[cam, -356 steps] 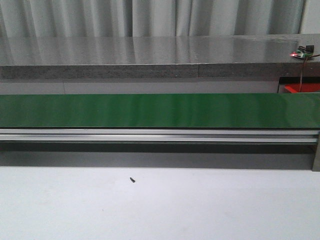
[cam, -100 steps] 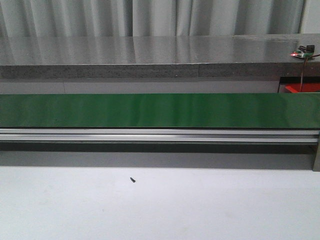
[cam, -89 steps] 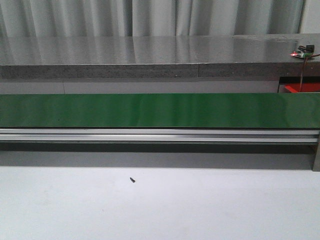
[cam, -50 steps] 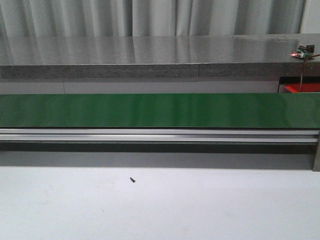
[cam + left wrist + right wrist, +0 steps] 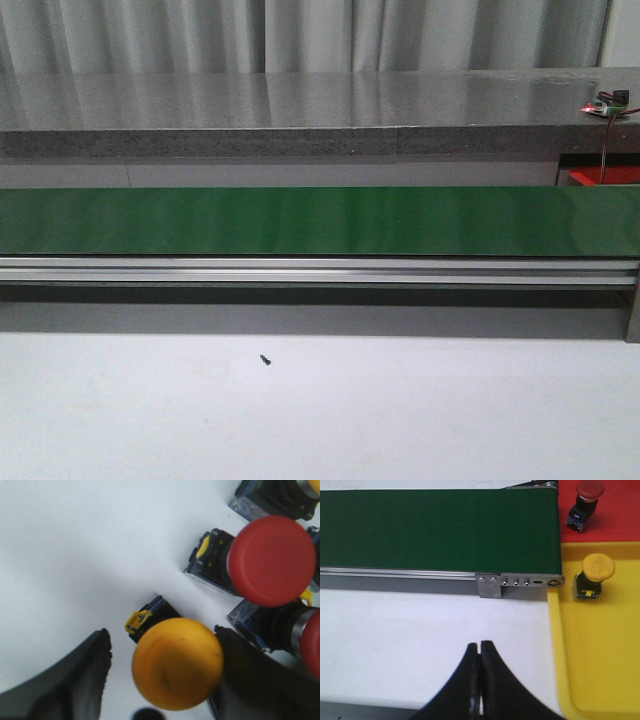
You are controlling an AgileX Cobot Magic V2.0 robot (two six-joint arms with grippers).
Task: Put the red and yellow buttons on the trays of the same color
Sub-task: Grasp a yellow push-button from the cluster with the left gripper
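In the left wrist view a yellow button [image 5: 177, 662] with a black base stands on the white table between the fingers of my left gripper [image 5: 162, 635]. The gripper is open: one finger [image 5: 75, 680] stands clear of the cap and the other [image 5: 250, 680] is right against it. A red button [image 5: 272, 560] stands just beyond, and another red button [image 5: 312, 650] is beside the far finger. My right gripper [image 5: 480, 645] is shut and empty over the white table. Beside it lies the yellow tray [image 5: 600, 650] holding a yellow button [image 5: 595, 575], and the red tray [image 5: 615, 525] holds a red button [image 5: 585, 497].
The green conveyor belt [image 5: 320, 220] with its aluminium rail [image 5: 320, 270] runs across the table, ending beside the trays [image 5: 520, 580]. A small black screw [image 5: 265, 359] lies on the white table. A further button's base [image 5: 272, 497] lies near the red ones. Neither arm appears in the front view.
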